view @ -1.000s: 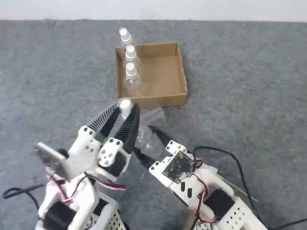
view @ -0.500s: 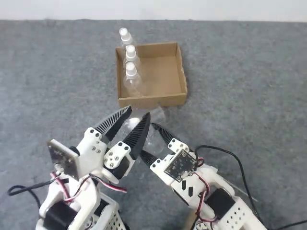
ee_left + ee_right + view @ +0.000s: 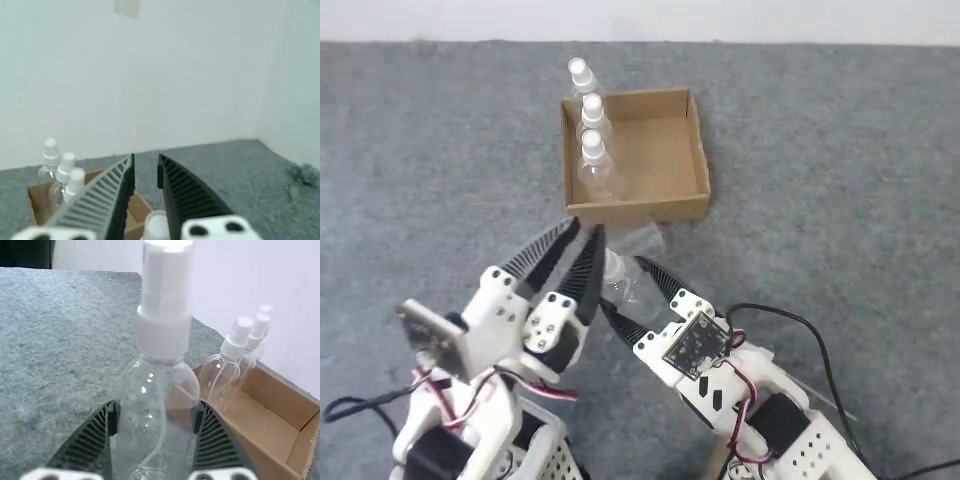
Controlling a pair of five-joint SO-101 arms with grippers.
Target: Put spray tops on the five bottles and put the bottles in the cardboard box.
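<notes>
Grey carpet: right gripper clamps upright spray bottle; left gripper, slightly parted, beside its spray top; cardboard box just beyond.

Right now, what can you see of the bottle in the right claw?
The bottle is clear plastic, round-shouldered and looks empty, with a thin tube inside. A white spray top sits on its neck. It stands roughly upright, its body clamped between the right claw's black ribbed fingers, just outside the cardboard box's near wall. The left claw is close beside the top; contact can't be judged.
</notes>
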